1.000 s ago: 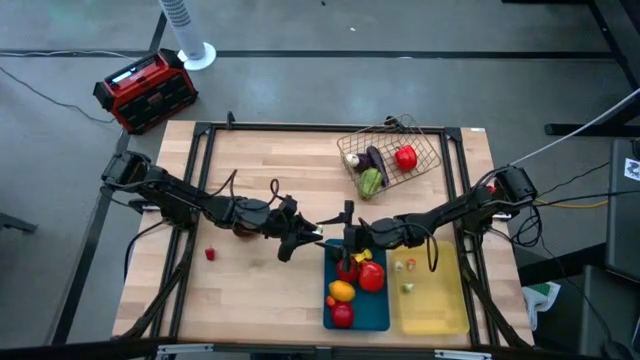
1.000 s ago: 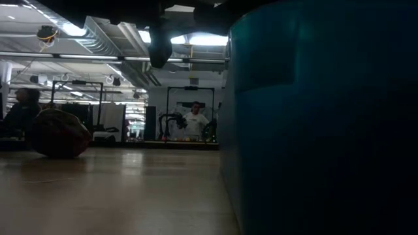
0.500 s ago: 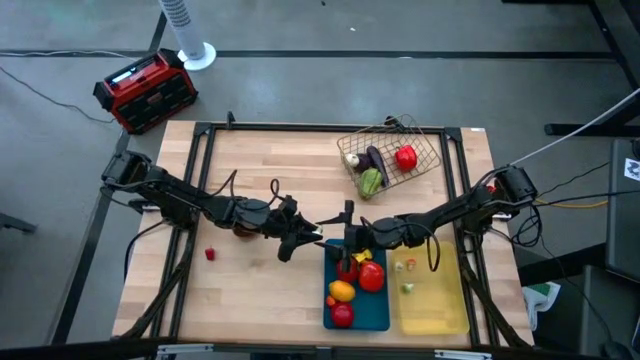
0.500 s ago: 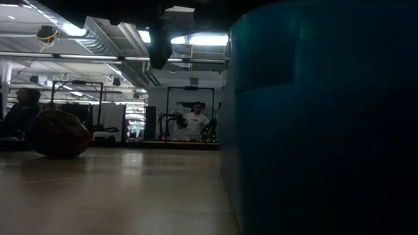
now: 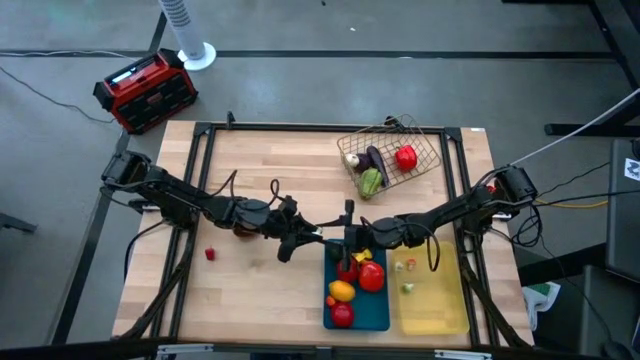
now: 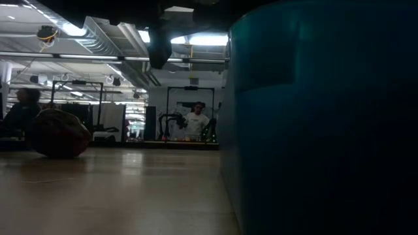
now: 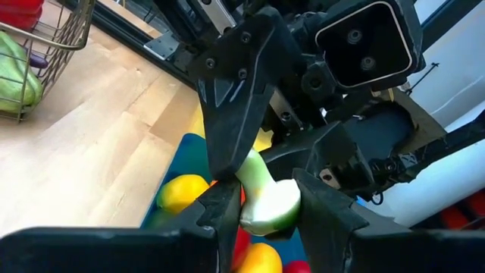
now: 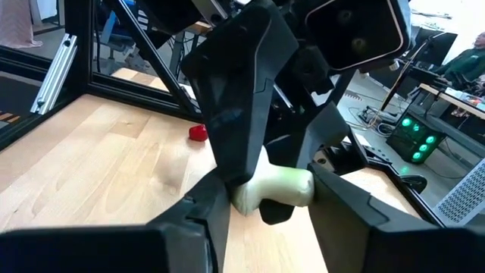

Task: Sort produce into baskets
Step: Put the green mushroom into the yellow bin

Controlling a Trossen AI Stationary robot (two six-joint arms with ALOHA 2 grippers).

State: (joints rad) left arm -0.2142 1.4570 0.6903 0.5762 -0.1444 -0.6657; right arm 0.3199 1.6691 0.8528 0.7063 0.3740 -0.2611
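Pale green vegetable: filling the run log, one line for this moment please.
place: above blue tray edge | left gripper: shut on pale green vegetable | right gripper: at same vegetable

Low view: the blue tray [image 6: 313,124] wall fills the right half and hides everything behind it; both hands are dark shapes at the top edge. High view: the pale green item [image 7: 265,201] between the two hands is too small to make out. Wrist views: arm bodies block most of the bench [image 8: 91,159].
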